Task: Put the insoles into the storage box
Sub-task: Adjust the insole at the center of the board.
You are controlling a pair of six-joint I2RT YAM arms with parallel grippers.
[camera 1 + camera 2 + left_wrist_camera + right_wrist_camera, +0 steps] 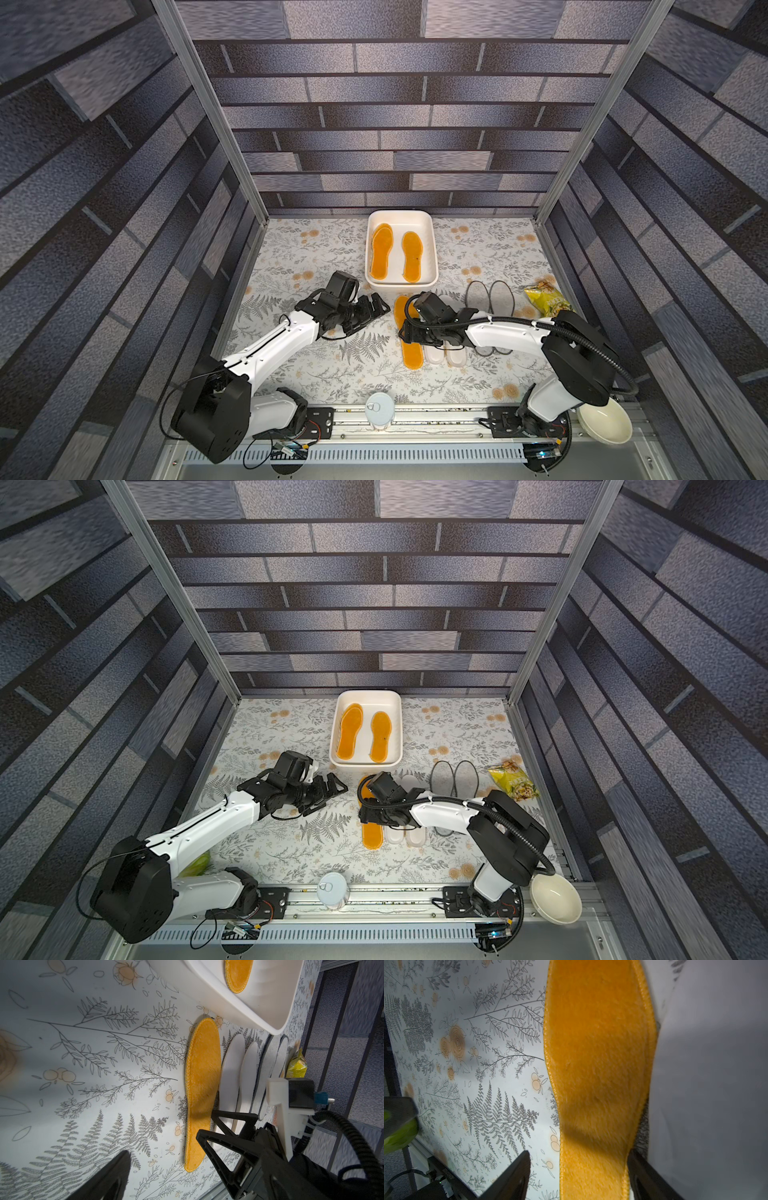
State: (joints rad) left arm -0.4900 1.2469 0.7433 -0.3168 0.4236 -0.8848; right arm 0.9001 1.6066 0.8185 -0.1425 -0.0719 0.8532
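The white storage box (432,253) stands at the back middle, and two orange insoles (381,251) show side by side in it. In front of the box a third orange insole (411,353) lies flat on the table. Beside it lie two white insoles (434,355), then two grey insoles (478,297). My right gripper (579,1151) hangs open over the middle of the orange insole (598,1053), with one finger out over the cloth and one at the edge by the white insole. To the left of this insole my left gripper (380,309) is open and empty.
A yellow snack bag (548,299) lies at the right edge. At the front rail stand a cream bowl (604,424) and a round tin (379,409). Something green (197,864) lies under the left arm. The walls close in on three sides.
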